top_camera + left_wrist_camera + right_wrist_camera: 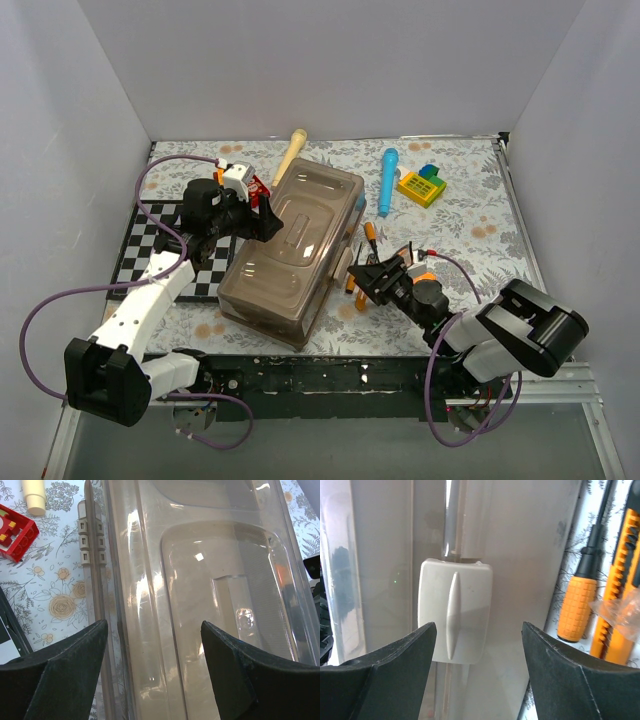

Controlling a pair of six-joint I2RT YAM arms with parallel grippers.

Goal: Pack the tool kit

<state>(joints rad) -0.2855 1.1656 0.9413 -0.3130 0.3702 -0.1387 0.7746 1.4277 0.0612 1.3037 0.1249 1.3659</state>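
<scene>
Left tool is released and empty, its jaws straddling the hinge-side edge of the toolbox, which sits with its lid apparently down at the middle of the floral surface. Right tool, likewise spread and holding nothing, faces the grey latch on the box's front. Just beside the box, an orange-handled screwdriver lies unpacked. My worry is that a hard push on the latch could slide the box, or that the glossy lid could slip out of a pinch.
</scene>
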